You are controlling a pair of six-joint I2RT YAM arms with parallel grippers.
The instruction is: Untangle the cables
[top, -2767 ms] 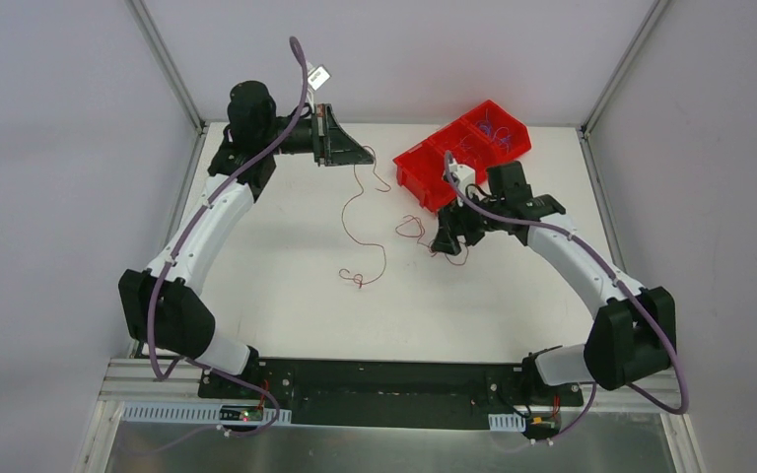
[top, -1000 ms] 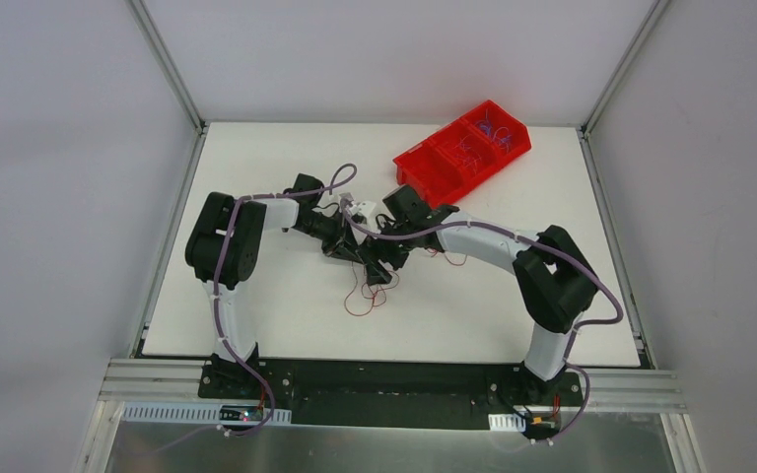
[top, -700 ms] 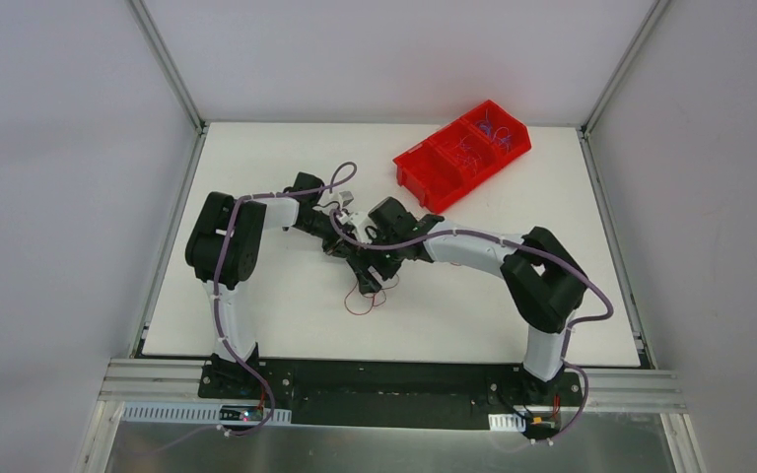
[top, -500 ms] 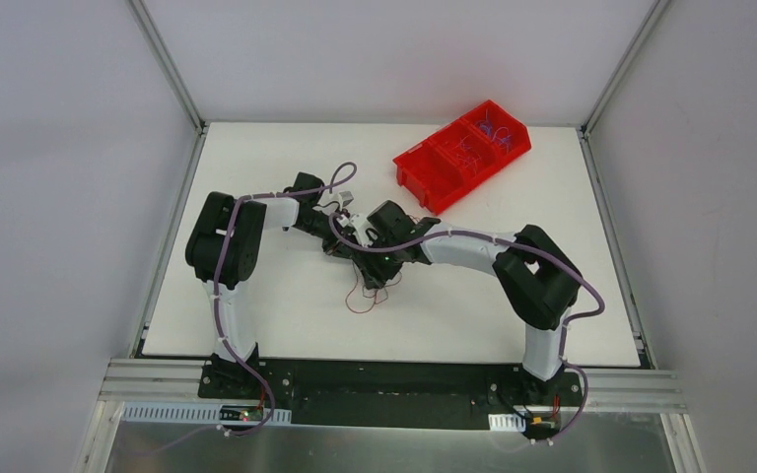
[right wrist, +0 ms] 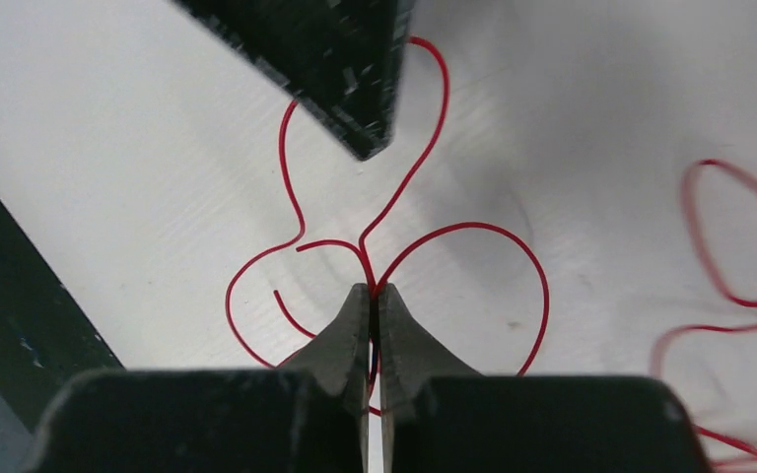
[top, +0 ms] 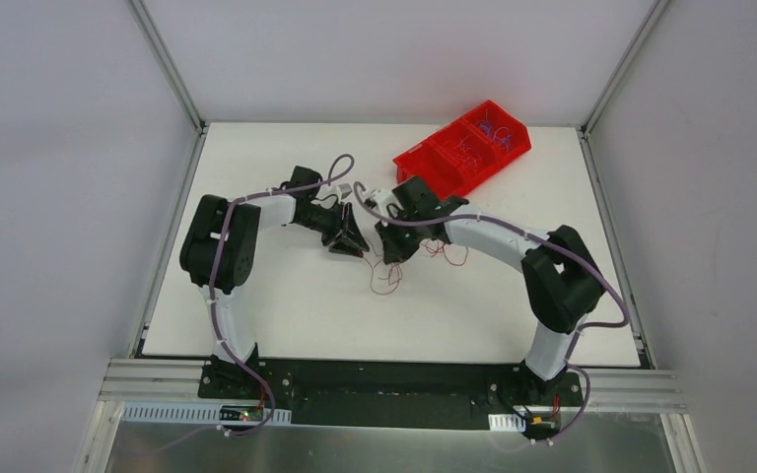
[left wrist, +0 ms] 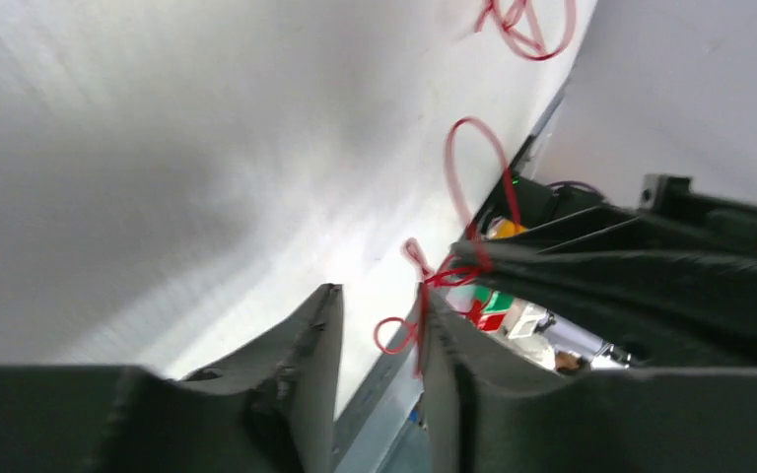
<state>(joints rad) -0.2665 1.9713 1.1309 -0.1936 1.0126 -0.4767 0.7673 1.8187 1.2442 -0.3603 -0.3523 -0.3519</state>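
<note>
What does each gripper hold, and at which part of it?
The right gripper pinches a red wire at the point where its loops cross. The left gripper is open and clamps nothing.

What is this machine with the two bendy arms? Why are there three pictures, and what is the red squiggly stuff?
It is a robot with two arms bolted to a white table. One picture looks down from above. The other two come from little cameras on the wrists, so they look from very close up. The red squiggles are very thin wires tangled up between the arms, and the robot is meant to untangle them. The right hand is pinched shut on one of them. The left hand is open, with a wire right beside one finger; I cannot tell if it touches. At the back of the table stands a red bin with more thin wires inside.
</note>
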